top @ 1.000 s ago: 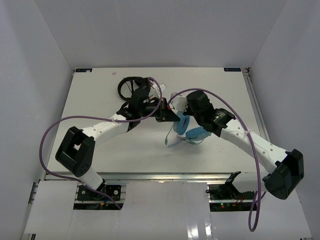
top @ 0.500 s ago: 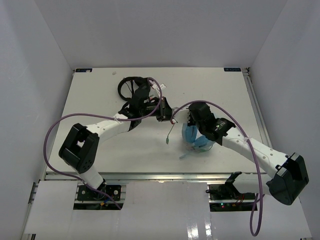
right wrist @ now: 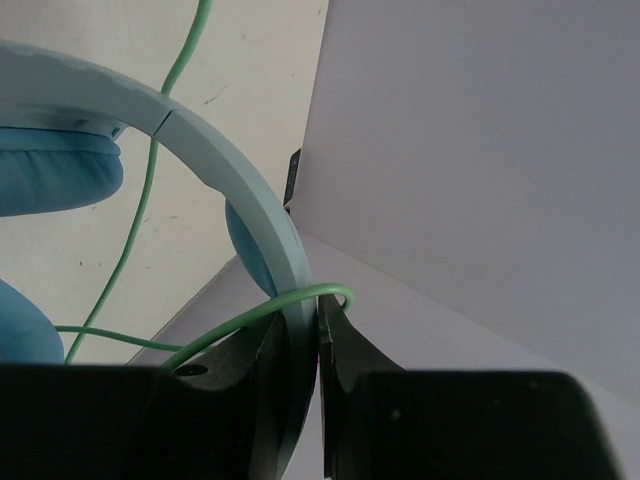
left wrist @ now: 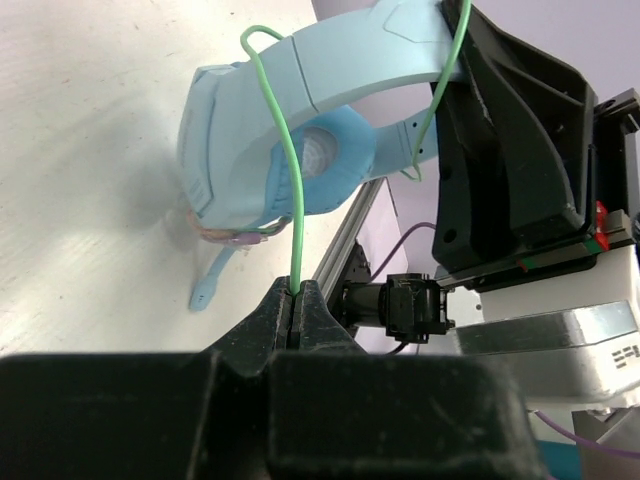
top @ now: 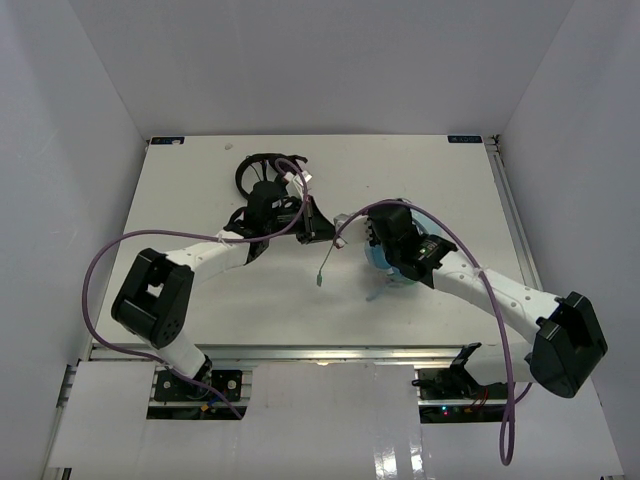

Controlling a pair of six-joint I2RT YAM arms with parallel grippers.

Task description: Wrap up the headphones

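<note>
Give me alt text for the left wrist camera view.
The left gripper, shut, pinches the thin green cable of the light blue over-ear headphones; the cable loops over their wide band, which the black right gripper clamps.

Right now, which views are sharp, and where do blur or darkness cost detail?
Top external: even light, sharp, only soft shadows. Left wrist: headphones and cable crisp, near foreground almost black. Right wrist: band very close, slightly soft, foreground black too.

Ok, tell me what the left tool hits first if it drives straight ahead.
Probably the headphones, straight beyond the cable pinched in the left tool; depth is unclear.
</note>
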